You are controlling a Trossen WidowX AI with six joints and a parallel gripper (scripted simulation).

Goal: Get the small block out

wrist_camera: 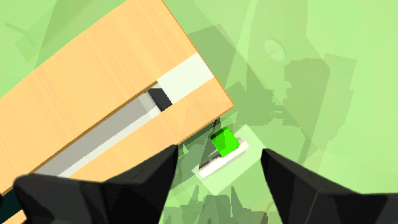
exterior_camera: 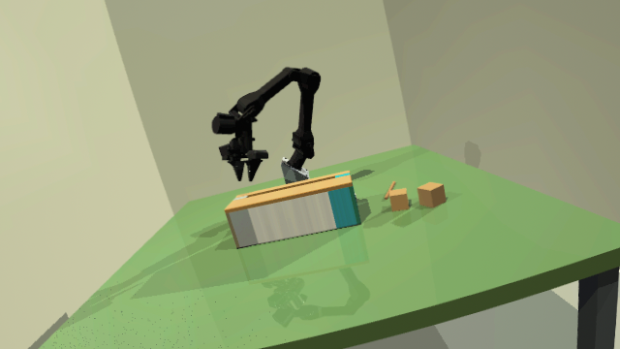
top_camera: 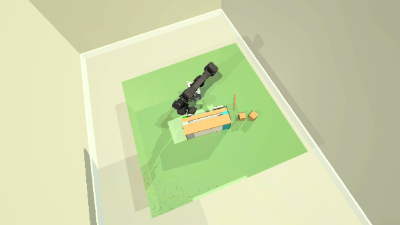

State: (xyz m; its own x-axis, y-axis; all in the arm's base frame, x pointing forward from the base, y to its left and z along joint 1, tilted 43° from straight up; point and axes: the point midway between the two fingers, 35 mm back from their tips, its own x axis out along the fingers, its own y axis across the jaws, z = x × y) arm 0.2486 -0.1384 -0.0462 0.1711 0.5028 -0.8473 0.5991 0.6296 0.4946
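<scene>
The green block (wrist_camera: 225,142) (top_camera: 184,117) lies outside the box, by its back corner at the end away from the teal part, against a short white strip (wrist_camera: 227,157). The box (top_camera: 207,125) (exterior_camera: 295,218) (wrist_camera: 90,55) stands upright, with a wooden slotted top and a clear front. Its teal end (top_camera: 226,126) (exterior_camera: 345,208) is on the right in the top and exterior views. My gripper (exterior_camera: 245,179) (wrist_camera: 219,152) is open and empty, pointing down above the block. In the wrist view the block shows between the fingertips but farther down. The block is hidden in the exterior view.
Two orange-brown cubes (top_camera: 242,116) (top_camera: 253,115) (exterior_camera: 399,200) (exterior_camera: 431,195) and a thin orange stick (top_camera: 234,101) (exterior_camera: 390,190) lie beyond the teal end. Another white strip (top_camera: 219,107) is behind the box near that end. The arm's base stands behind the box.
</scene>
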